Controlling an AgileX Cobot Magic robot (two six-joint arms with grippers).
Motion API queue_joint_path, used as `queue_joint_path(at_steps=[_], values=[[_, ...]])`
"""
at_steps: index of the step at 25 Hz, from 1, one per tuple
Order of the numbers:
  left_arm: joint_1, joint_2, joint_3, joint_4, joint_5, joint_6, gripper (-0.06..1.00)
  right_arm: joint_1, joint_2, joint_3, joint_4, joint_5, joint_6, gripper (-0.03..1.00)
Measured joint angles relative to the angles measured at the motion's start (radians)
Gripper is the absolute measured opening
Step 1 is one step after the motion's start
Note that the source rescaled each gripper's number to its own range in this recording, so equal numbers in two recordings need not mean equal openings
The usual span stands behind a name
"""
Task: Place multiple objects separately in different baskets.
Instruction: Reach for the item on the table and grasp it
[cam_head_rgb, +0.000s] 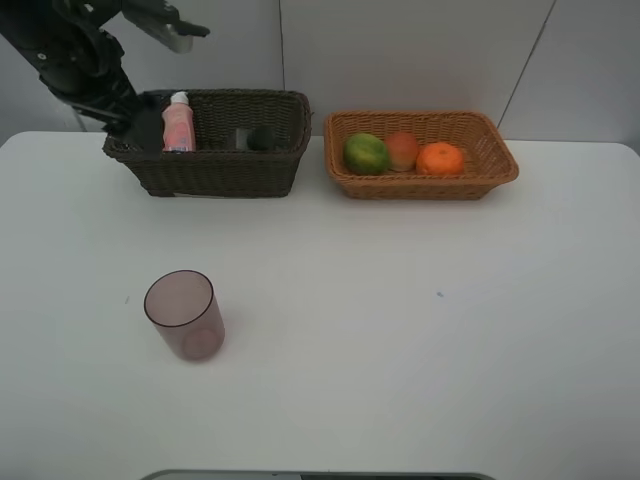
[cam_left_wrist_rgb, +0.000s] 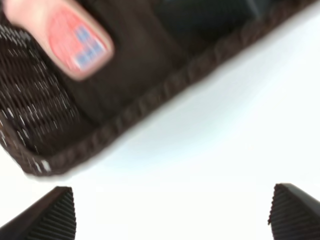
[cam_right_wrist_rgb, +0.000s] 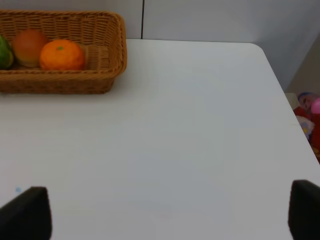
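Nearest the high camera, a translucent mauve cup (cam_head_rgb: 183, 314) is standing upright on the white table (cam_head_rgb: 400, 330), its mouth facing up toward the lens, well apart from both baskets. Farther back, the dark brown wicker basket (cam_head_rgb: 215, 172) is sitting on the left and the light tan wicker basket (cam_head_rgb: 355, 185) on the right, close but not touching. The pink white-capped bottle (cam_head_rgb: 178, 124) is standing upright in the dark basket near its left end; beside it a dark bottle (cam_head_rgb: 258, 138) is barely showing against the weave, too dim to read. The tan basket is holding a green fruit (cam_head_rgb: 366, 153), a red-orange fruit (cam_head_rgb: 402, 150) and an orange (cam_head_rgb: 440, 159) in a row.

The left gripper (cam_left_wrist_rgb: 172, 212) is hovering over the dark basket's rim, jaws spread wide and empty; its view is blurred, with only the fingertips showing. The right gripper (cam_right_wrist_rgb: 170, 212) is likewise released, holding nothing, cut off at the frame edge and absent from the high view.
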Motion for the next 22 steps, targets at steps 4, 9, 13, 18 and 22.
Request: queue_joint_path(at_steps=[4,9,13,18,22], values=[[-0.02,-0.092,0.113,-0.004,0.034,0.086,1.0,0.0,0.0,0.0,0.0,0.0,0.0,1.0],[-0.09,-0.208,0.256,-0.038,0.035,0.191,1.0,0.0,0.0,0.0,0.0,0.0,0.0,1.0],[-0.16,-0.257,0.321,-0.06,0.044,0.207,1.0,0.0,0.0,0.0,0.0,0.0,0.0,1.0],[-0.235,-0.253,0.355,-0.098,0.027,0.211,1.0,0.0,0.0,0.0,0.0,0.0,0.0,1.0],[-0.256,-0.206,0.355,-0.124,0.009,0.211,1.0,0.0,0.0,0.0,0.0,0.0,0.0,1.0]])
